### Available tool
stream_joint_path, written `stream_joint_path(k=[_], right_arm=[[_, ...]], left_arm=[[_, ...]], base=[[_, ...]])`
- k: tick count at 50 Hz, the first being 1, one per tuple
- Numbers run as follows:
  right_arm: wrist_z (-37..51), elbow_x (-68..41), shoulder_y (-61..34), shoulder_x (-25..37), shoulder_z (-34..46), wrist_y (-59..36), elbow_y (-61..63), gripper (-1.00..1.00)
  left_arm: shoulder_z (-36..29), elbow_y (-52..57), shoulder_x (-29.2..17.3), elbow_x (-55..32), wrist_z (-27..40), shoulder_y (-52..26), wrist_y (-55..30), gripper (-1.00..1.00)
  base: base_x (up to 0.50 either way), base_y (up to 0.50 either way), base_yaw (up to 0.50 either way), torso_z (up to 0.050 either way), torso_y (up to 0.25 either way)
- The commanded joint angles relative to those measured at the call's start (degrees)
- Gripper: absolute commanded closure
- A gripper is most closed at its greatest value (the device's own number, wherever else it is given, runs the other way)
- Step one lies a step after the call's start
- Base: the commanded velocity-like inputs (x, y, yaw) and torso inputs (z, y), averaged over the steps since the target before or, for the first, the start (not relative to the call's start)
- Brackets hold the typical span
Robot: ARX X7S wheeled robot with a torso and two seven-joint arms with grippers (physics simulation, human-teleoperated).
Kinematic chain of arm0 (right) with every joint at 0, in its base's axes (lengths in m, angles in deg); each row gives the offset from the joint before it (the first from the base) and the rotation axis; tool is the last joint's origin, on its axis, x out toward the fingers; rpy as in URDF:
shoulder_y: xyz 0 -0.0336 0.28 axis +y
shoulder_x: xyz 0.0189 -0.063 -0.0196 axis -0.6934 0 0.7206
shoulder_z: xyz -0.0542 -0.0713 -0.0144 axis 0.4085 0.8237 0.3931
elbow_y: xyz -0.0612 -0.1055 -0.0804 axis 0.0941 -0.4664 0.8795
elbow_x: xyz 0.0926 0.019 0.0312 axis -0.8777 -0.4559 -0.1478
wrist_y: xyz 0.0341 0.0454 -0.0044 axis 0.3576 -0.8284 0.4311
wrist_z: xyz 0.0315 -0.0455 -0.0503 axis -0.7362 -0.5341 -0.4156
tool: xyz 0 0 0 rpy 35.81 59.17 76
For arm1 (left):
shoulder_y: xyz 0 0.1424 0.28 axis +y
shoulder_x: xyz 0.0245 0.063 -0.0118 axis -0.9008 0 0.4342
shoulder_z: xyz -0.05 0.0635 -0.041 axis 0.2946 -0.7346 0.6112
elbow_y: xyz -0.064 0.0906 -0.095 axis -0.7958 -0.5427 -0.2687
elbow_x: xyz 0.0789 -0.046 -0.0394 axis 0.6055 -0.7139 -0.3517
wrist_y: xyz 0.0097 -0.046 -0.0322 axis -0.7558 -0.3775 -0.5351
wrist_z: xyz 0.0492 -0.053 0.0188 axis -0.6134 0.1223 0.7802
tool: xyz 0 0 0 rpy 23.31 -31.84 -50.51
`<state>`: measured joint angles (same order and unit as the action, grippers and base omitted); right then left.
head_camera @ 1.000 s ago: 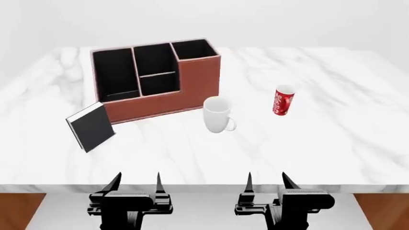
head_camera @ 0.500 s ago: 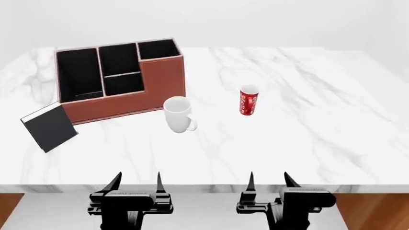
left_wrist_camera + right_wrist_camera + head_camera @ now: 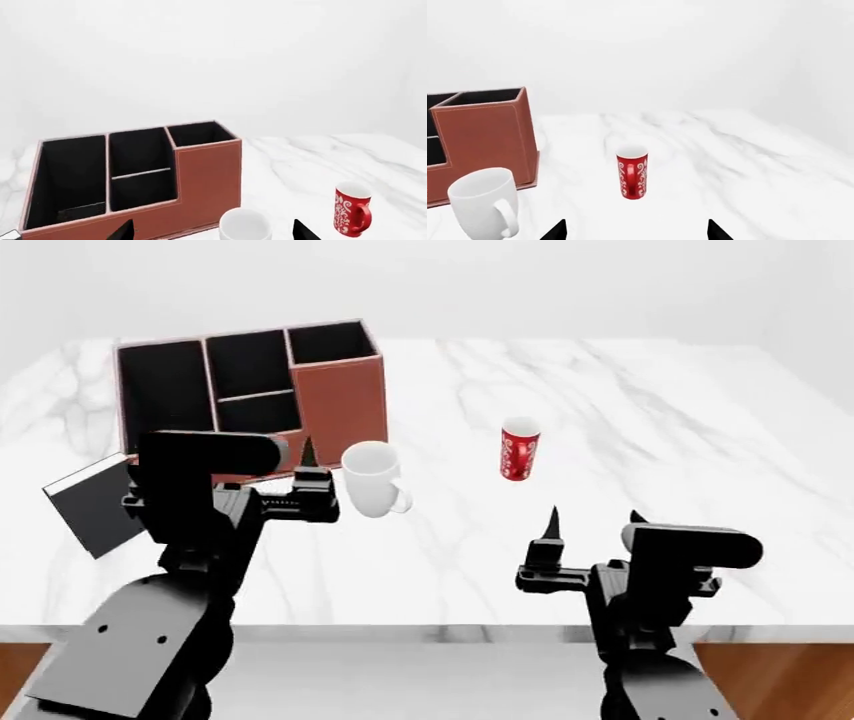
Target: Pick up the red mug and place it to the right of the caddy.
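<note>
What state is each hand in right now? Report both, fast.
Left hand: open, holding nothing, raised near the white mug.
Right hand: open, holding nothing, short of the red mug.

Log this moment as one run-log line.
phase: approach | red mug: upright on table, ungrasped | caddy: left of white mug | right end effector: open, short of mug | left end effector: open, empty

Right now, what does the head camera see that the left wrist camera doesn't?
Only the head view shows both arms, the right gripper and the black book. Both show the red mug's handle, the caddy, the white mug and the marble table.
</note>
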<state>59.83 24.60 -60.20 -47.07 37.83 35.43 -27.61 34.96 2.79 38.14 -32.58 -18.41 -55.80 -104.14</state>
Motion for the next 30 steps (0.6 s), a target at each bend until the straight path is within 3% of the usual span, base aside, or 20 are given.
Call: stream_joint_path(k=[1,12,30], right_arm=[[2.1,-1.1,-5.0,1.3,0.8,-9.5,4.5,-1.00],[1.7,-1.5,-4.3,1.5,1.0,-7.3,2.0,-1.00],[1.8,-1.9,-4.4,2.1,1.6,-6.4,0.8,-1.00]], left_arm=[[1.8,5.5,-1.0,-3.5,-0.2,-13.2,-16.8,-1.00],[1.2,4.3,-1.4,-3.5,0.0,-13.1,-15.4,-1.00],[0.4,3.9,-1.9,-3.9,0.4,-13.6,-15.4,-1.00]], base=[[0.00,0.00,0.00,0.000,0.000],[0.01,0.00,0.00,0.000,0.000],[0.50,0.00,0.00,0.000,0.000]])
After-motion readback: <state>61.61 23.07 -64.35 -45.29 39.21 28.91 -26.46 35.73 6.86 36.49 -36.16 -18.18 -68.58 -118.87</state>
